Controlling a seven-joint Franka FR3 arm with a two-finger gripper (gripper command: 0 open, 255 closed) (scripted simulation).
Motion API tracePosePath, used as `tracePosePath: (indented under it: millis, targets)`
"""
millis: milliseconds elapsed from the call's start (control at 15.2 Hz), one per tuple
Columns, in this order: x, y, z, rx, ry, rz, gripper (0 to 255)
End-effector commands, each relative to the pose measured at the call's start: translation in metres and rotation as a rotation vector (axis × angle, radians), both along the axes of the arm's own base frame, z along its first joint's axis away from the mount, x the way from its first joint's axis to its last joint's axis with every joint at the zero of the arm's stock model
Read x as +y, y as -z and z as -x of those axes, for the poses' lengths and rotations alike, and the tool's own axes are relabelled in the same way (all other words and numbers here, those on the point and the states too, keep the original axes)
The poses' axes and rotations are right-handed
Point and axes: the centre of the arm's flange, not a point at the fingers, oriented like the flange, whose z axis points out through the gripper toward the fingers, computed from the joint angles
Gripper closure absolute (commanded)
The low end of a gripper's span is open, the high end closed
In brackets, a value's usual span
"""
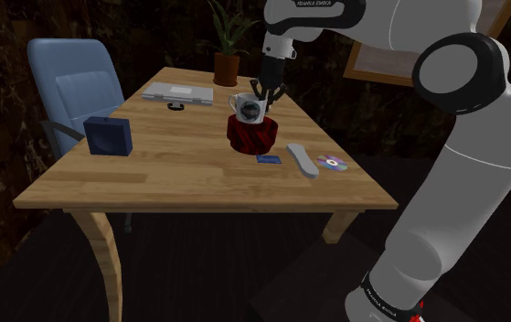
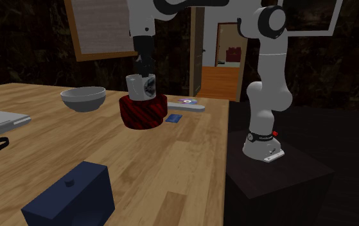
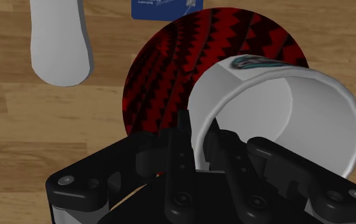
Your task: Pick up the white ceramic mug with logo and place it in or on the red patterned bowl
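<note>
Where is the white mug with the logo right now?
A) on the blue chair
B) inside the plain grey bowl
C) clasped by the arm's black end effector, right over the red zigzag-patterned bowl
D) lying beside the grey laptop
C: the black end effector clasps the rim of the white logo mug, which hangs directly over the red zigzag-patterned bowl.

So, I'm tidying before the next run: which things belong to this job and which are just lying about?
Job: mug, held in the jaws; red bowl.
Lying about: grey bowl, laptop, blue box, remote, disc, blue card, potted plant.
</note>
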Motion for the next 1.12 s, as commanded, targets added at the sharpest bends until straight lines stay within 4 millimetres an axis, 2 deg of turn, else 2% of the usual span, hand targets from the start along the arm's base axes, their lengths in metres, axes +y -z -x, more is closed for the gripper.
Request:
tracePosePath:
  millis: [0,198,264,594,858,1056]
  targets:
    - [0.000,0.000,0.000,0.000,0.000,0.000,255]
    - [0.000,0.000,0.000,0.000,0.000,0.000,255]
    - [0.000,0.000,0.000,0.000,0.000,0.000,0]
    - [0.000,0.000,0.000,0.000,0.000,0.000,0]
    - [-0.003,-0.050,-0.001,0.000,0.000,0.000,0]
    - [-0.003,-0.050,0.000,0.000,0.000,0.000,0]
